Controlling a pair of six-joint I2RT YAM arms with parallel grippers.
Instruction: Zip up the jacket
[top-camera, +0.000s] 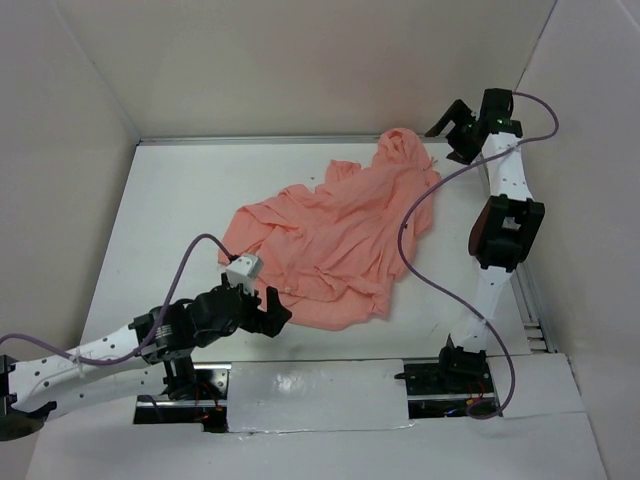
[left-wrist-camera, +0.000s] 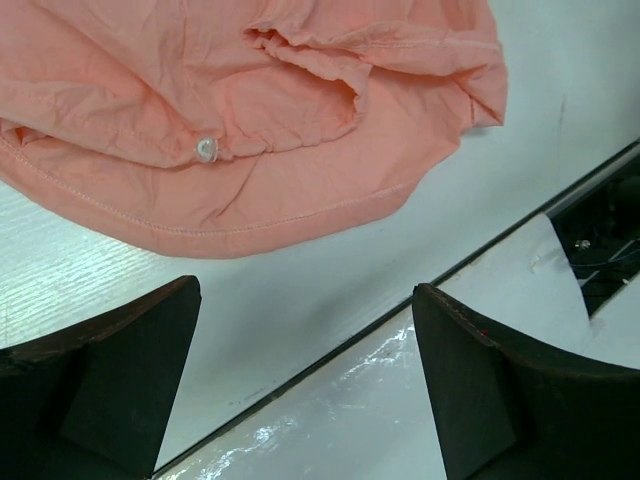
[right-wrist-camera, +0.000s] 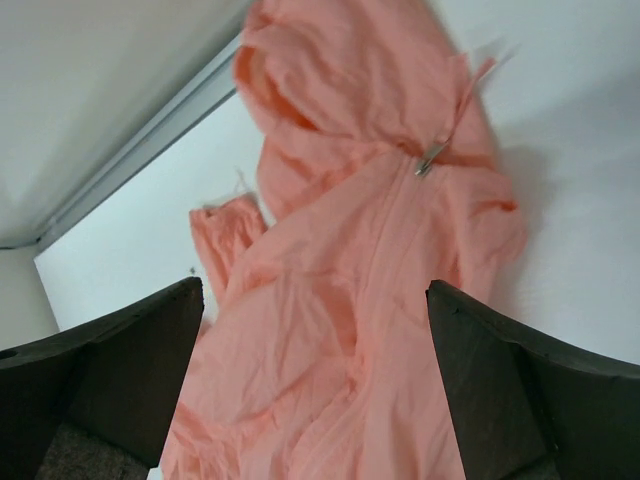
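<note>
left tool (top-camera: 270, 308) and right tool (top-camera: 455, 135) gape empty; only the right wrist view shows the zipper pull (right-wrist-camera: 430, 158) on the jacket (right-wrist-camera: 330, 330).

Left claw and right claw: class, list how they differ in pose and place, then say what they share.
The left claw sits high by the jacket's near hem; the right claw is raised near the hood. The left claw's camera shows a snap button; the right claw's shows the zipper pull. Both stand open, holding nothing.
</note>
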